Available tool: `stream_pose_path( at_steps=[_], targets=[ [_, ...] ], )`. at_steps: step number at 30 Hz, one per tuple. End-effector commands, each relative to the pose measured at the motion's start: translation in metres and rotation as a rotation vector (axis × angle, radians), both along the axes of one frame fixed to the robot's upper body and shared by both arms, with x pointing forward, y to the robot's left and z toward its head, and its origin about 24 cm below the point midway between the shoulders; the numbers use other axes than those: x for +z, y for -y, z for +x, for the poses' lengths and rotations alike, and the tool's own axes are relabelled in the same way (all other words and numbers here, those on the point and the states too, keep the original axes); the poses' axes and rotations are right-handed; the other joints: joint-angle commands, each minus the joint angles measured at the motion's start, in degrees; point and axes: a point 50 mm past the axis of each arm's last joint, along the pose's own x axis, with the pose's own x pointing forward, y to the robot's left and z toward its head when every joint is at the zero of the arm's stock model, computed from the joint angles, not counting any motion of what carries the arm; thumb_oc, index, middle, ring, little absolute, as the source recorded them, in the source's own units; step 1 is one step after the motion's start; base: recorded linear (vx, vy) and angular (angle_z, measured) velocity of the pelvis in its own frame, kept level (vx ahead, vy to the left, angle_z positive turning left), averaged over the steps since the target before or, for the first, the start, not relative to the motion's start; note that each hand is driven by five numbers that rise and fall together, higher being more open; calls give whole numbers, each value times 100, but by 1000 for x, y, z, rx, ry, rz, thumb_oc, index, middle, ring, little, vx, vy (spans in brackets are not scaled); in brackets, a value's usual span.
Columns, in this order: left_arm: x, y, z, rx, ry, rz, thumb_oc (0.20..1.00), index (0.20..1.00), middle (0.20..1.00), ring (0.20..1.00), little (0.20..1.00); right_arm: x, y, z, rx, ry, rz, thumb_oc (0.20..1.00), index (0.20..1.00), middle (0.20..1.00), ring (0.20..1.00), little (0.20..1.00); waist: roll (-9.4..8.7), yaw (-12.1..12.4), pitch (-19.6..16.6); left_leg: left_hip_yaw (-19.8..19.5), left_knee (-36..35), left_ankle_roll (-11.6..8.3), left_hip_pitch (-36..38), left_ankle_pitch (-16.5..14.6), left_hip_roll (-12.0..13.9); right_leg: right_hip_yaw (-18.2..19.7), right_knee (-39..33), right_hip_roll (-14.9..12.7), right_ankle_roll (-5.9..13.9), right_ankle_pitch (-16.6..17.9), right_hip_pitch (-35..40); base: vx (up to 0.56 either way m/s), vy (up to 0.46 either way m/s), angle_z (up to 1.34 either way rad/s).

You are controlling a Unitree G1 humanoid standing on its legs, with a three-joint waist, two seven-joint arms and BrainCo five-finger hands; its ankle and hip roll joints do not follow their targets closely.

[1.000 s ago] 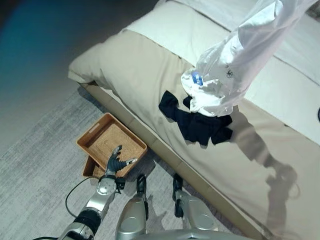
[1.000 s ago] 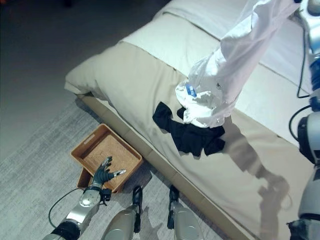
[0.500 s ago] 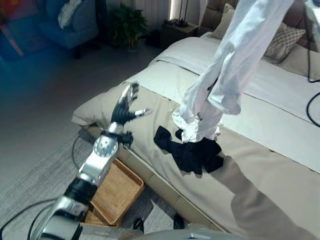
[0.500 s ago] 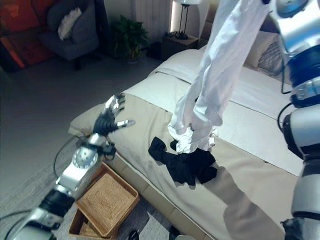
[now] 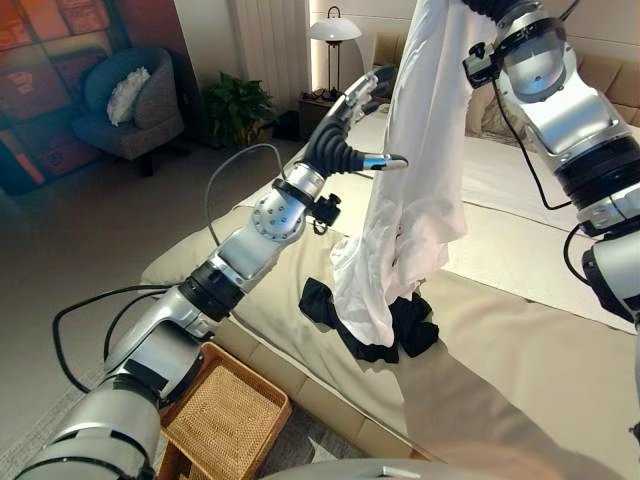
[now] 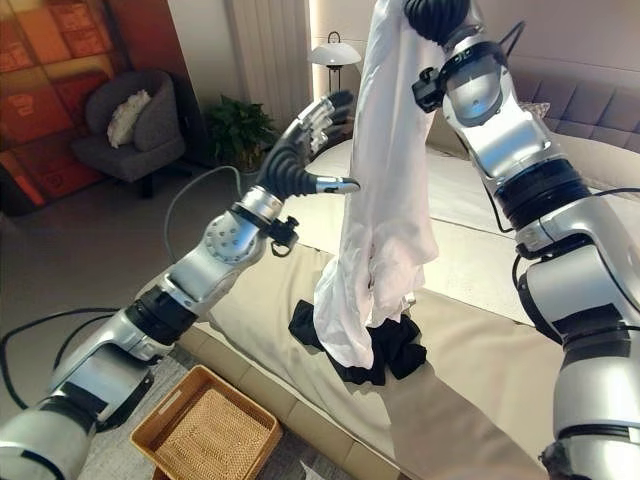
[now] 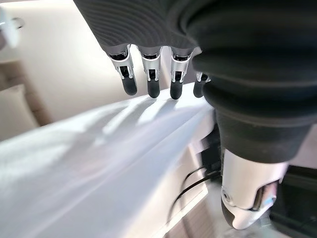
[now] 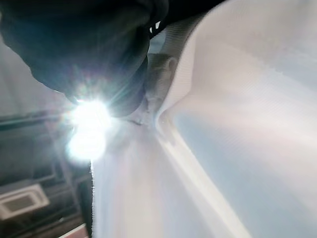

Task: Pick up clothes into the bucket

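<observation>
- A white shirt [image 6: 385, 200] is held high above the bed [image 6: 480, 360]; it hangs down long and nearly vertical, and its lower end touches the black clothes [image 6: 385, 350].
- The right robot hand [image 6: 435, 15] is at the shirt's top; its fingers are closed, gripping the shirt.
- The left robot hand [image 6: 310, 125] is raised just beside the shirt's upper part, fingers apart, holding nothing.
- The basket [image 6: 205, 435] lies on the floor, far below, on the left arm's side.

White shirt [image 5: 415, 190] hanging, wicker basket [image 5: 225, 420] upright
</observation>
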Motion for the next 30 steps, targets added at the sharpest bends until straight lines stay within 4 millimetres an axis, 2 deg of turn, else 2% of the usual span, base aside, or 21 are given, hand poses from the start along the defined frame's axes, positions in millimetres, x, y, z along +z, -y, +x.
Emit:
stream_pose_path(
  at_steps=[1, 3, 4, 7, 9, 10, 14, 18, 23, 26, 29, 30],
  targets=[
    [15, -9, 25, 153, 42, 43, 1000, 1000, 1000, 1000, 1000, 49, 0, -29, 93, 181, 52, 200, 200, 200, 200, 200, -327, 35, -67, -102, 494, -48, -49, -474, -20, -131, 695, -344, 377, -530, 128, 0, 0, 0],
    [10, -9, 29, 179, 22, 58, 1000, 1000, 1000, 1000, 1000, 50, -1, -32, 110, 193, 56, 200, 200, 200, 200, 200, -319, 20, -55, -98, 493, -46, -38, -477, -17, -122, 696, -345, 379, -532, 131, 0, 0, 0],
    [-3, -10, 37, 240, -25, 69, 1000, 1000, 1000, 1000, 1000, 55, -9, -43, 177, 238, 64, 200, 200, 200, 200, 200, -304, -21, -20, -86, 484, -40, -22, -478, -25, -100, 698, -345, 382, -532, 134, 0, 0, 0],
    [-17, -12, 45, 300, -87, 85, 1000, 1000, 1000, 1000, 1000, 59, -19, -57, 254, 290, 70, 200, 200, 200, 200, 200, -286, -51, 23, -64, 481, -35, 5, -486, -21, -76, 698, -343, 385, -540, 150, 0, 0, 0],
    [-20, -13, 47, 314, -103, 87, 1000, 1000, 1000, 1000, 1000, 61, -23, -62, 286, 308, 70, 200, 200, 200, 200, 200, -276, -65, 36, -51, 481, -31, 10, -487, -18, -64, 695, -346, 384, -537, 151, -6, 4, -2],
    [-29, -15, 50, 337, -144, 101, 1000, 1000, 1000, 1000, 1000, 61, -30, -70, 337, 333, 71, 200, 200, 200, 200, 200, -258, -90, 63, -34, 483, -23, 22, -493, -18, -45, 694, -344, 387, -531, 139, -17, 9, -6],
    [-44, -19, 54, 397, -190, 142, 1000, 1000, 1000, 1000, 1000, 66, -45, -90, 440, 403, 65, 200, 200, 200, 200, 200, -242, -110, 118, -1, 492, -8, 35, -507, -15, 14, 673, -332, 383, -508, 119, -14, 1, -10],
    [-56, -15, 55, 418, -241, 158, 1000, 1000, 1000, 1000, 1000, 69, -57, -105, 536, 447, 88, 200, 200, 200, 200, 200, -240, -139, 155, 22, 508, 5, 16, -514, -15, 73, 677, -320, 382, -490, 82, -4, -1, -3],
    [-52, -3, 52, 335, -254, 126, 1000, 1000, 1000, 1000, 1000, 67, -69, -112, 618, 434, 82, 200, 200, 200, 200, 200, -250, -157, 169, 28, 502, 6, 7, -508, -6, 80, 679, -314, 379, -490, 69, 1, -2, -1],
    [-25, 21, 36, 68, -218, 64, 1000, 1000, 1000, 1000, 1000, 64, -72, -109, 631, 398, 73, 200, 200, 200, 200, 200, -246, -149, 160, -2, 497, -7, -15, -497, -4, 71, 628, -302, 375, -456, 62, 0, 0, 0],
    [-10, 23, 24, -121, -245, 36, 1000, 1000, 1000, 1000, 1000, 61, -73, -107, 639, 371, 55, 200, 200, 200, 200, 200, -266, -143, 142, -6, 478, -36, -35, -475, 11, 48, 586, -291, 378, -438, 70, 0, 0, 0],
    [-10, 23, 24, -120, -245, 36, 1000, 1000, 1000, 1000, 1000, 62, -73, -107, 639, 371, 55, 200, 200, 200, 200, 200, -268, -145, 142, -7, 478, -36, -35, -474, 11, 47, 586, -291, 378, -438, 71, 0, 0, 0]
  ],
)
